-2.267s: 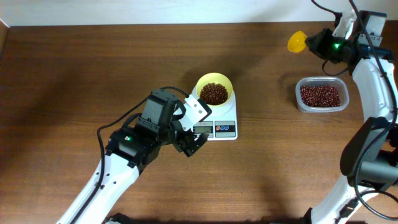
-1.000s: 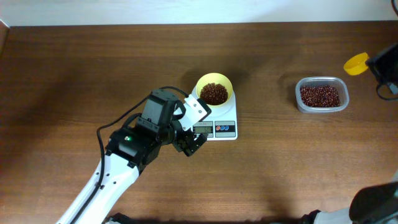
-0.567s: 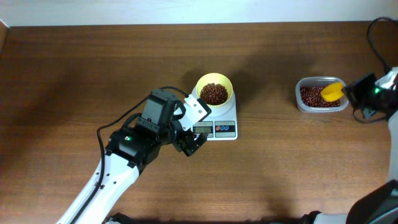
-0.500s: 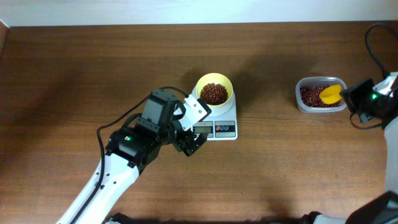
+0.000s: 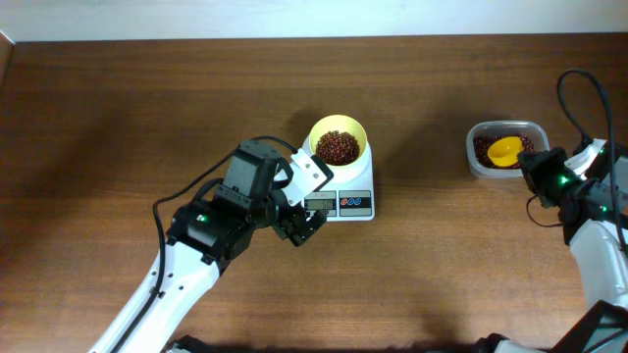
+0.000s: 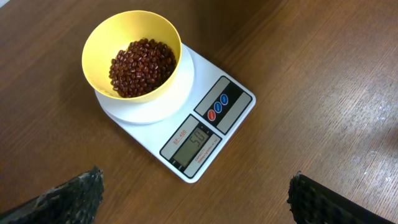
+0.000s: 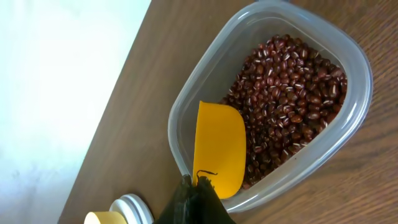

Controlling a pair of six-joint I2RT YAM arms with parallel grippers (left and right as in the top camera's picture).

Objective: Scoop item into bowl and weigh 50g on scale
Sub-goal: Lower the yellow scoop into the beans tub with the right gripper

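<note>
Your left claw [image 6: 196, 186] stands wide open and holds nothing, hovering over the counter [image 6: 323, 56] near the display edge of the scale [image 6: 235, 99]. The pale yellow bowl [image 6: 99, 43] sits on the scale's round platform with a heap of beans [image 6: 142, 67] inside, and the display [image 6: 194, 142] reads 50. Well off to the right, your right claw [image 7: 196, 198] is clamped tight on the yellow scoop [image 7: 219, 149], whose blade lies inside the clear container [image 7: 354, 68] on more of the beans.
</note>
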